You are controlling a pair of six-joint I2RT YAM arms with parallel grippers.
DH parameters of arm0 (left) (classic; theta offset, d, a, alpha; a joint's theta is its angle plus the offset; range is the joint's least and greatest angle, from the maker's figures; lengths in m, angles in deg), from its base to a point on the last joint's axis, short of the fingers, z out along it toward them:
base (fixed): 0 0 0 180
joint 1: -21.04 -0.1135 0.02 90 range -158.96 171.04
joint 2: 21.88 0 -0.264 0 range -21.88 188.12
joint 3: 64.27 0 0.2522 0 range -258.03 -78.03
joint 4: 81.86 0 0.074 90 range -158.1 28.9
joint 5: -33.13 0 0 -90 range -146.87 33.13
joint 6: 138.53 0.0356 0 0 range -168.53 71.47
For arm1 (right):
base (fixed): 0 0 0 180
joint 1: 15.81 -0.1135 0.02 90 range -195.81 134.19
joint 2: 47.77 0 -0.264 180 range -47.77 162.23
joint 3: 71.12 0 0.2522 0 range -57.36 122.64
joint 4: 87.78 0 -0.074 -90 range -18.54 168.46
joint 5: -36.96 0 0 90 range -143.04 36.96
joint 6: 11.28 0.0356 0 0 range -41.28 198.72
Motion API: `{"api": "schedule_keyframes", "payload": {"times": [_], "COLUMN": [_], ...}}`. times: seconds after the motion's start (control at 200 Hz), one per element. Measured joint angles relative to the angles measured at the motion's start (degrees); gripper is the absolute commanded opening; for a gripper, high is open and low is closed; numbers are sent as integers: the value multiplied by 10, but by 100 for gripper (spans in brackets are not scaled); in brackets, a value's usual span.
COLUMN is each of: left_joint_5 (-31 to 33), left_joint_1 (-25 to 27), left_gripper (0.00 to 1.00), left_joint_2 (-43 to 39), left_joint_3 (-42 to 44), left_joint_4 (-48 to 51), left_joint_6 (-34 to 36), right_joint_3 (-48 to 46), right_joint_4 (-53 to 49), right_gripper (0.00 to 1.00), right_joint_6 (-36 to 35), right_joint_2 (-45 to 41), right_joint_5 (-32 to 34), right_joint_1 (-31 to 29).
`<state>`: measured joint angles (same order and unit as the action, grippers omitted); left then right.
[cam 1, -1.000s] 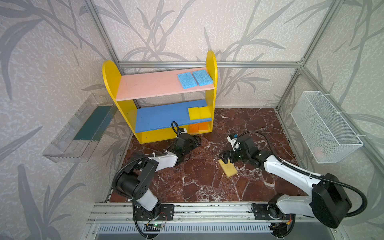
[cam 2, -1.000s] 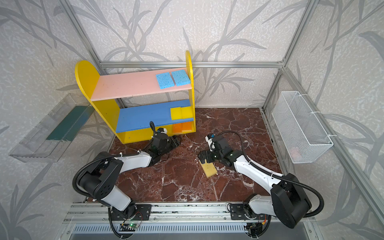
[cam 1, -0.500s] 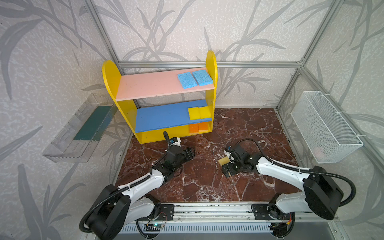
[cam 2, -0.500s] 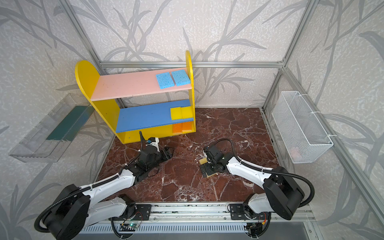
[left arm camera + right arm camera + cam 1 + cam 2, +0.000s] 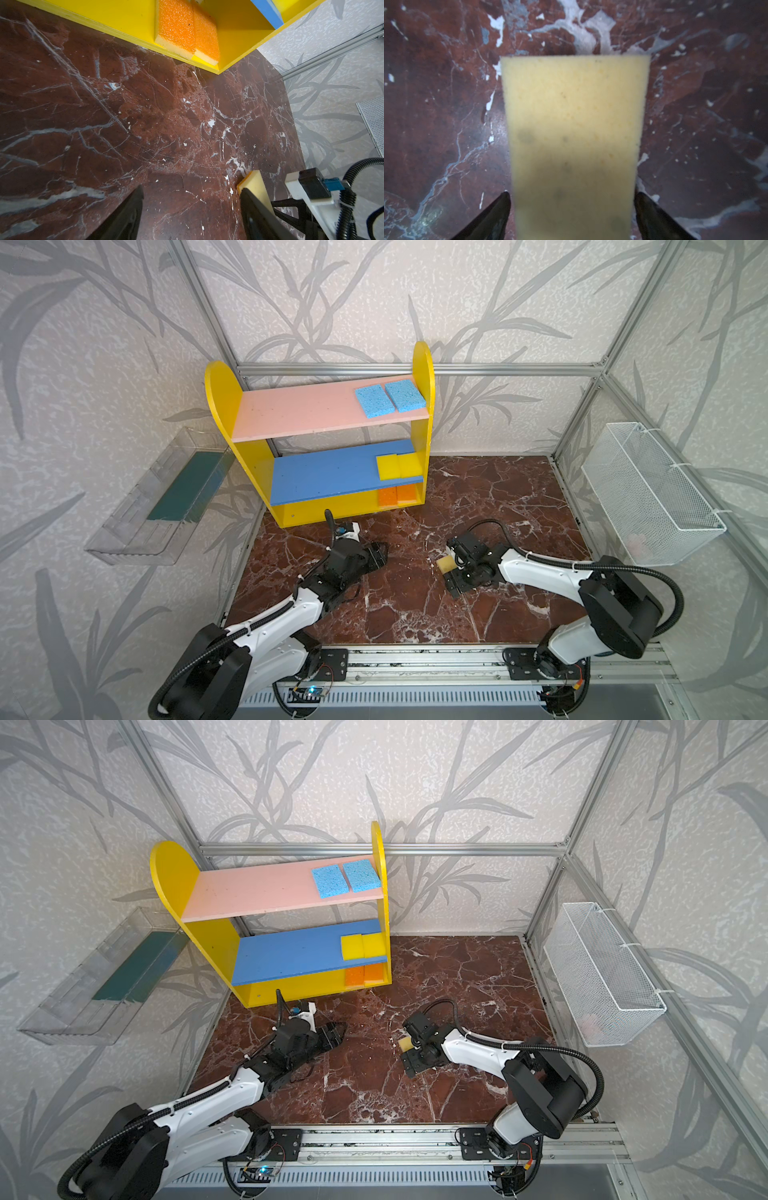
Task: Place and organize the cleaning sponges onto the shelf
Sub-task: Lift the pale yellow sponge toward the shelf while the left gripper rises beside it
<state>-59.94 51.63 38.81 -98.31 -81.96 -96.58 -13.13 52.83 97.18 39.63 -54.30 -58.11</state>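
Sponge seven, a pale speckled yellow foam block [image 5: 573, 124], lies on the red marble floor [image 5: 395, 614] between the right gripper's [image 5: 572, 195] black fingers [image 5: 500, 209]; whether they pinch it I cannot tell. Grasping this last one looks the step in hand; next comes a firm squeeze and lift to the yellow-sided three-level shelf [image 5: 224, 398]. Six sit there: two light blue porous sponges [image 5: 374, 401], two bright yellow [image 5: 387, 466], two orange [image 5: 386, 497]. The left gripper [image 5: 191, 188] gapes empty.
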Motion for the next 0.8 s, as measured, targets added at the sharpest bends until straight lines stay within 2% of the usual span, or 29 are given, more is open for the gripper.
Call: {"api": "schedule_keyframes", "payload": {"times": [0.095,0.395,0.5,0.625,0.8], "left_joint_5": [-14,-121,-160,-201,-257], "left_joint_1": [-7,-108,-116,-119,-119], "left_gripper": [77,78,81,81,81], "left_joint_2": [-7,-18,-17,-2,82], "left_joint_3": [0,-18,-33,-45,-76], "left_joint_4": [5,12,-16,-87,-219], "left_joint_6": [-1,-19,-21,-31,-53], "right_joint_3": [4,8,18,31,76], "right_joint_4": [1,24,59,143,268], "right_gripper": [68,67,66,65,65], "right_joint_6": [2,5,18,57,133], "right_joint_2": [4,-22,-47,-53,-2], "right_joint_5": [-2,-61,-130,-250,-411], "right_joint_1": [0,5,26,87,141]}}
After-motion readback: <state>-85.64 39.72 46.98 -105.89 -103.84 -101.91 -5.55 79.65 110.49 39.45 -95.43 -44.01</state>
